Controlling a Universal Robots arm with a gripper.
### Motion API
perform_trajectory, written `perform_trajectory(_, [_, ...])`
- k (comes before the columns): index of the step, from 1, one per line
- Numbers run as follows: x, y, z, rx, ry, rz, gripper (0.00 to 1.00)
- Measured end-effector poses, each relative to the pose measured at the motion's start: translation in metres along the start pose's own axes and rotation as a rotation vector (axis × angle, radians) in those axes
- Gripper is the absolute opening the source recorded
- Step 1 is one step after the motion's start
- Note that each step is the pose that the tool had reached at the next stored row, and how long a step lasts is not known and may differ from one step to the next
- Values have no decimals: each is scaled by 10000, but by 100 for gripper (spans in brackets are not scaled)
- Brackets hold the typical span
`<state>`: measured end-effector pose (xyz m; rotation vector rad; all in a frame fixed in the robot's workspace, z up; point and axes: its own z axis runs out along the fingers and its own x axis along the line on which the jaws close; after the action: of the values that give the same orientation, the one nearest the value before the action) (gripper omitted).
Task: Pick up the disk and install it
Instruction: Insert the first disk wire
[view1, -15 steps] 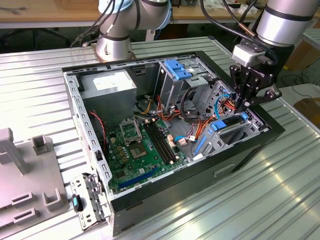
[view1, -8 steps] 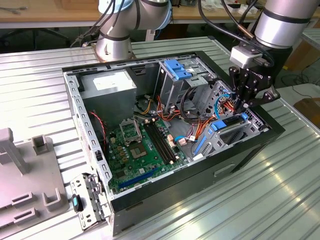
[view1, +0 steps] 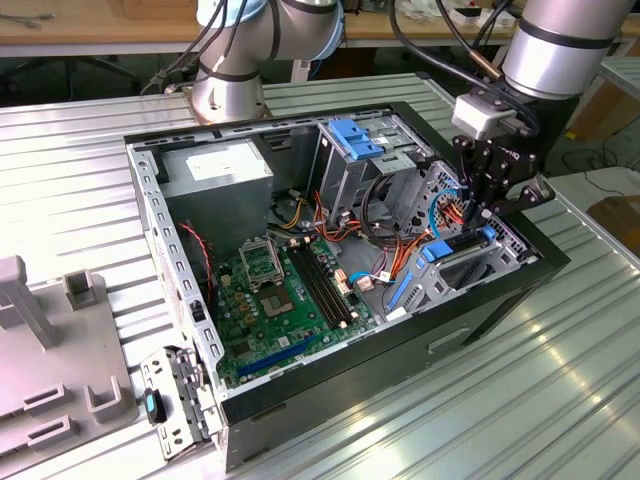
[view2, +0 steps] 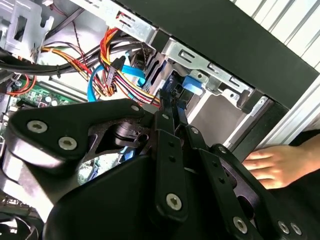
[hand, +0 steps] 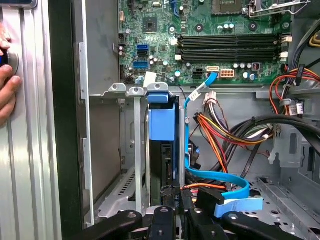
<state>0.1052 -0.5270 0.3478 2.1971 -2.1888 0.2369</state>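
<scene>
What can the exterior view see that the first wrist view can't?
The exterior view gives you the big picture: the silver robot arm, the grey power box inside the computer case, and a grey stand on the table at that view's left. The first wrist view looks straight down into the case and catches a person's fingers resting beside it. Both views show the disk with its blue frame standing in its slot, the green board and the robot's hand right at the disk.
</scene>
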Motion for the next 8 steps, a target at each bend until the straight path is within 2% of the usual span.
perform_trajectory(4, [1, 0, 0, -46, 53, 345, 16])
perform_trajectory(5, [9, -22, 4, -51, 55, 384, 16])
perform_trajectory(6, [68, -30, 13, -48, 46, 361, 16])
perform_trajectory(8, [84, -11, 13, -44, 44, 336, 16])
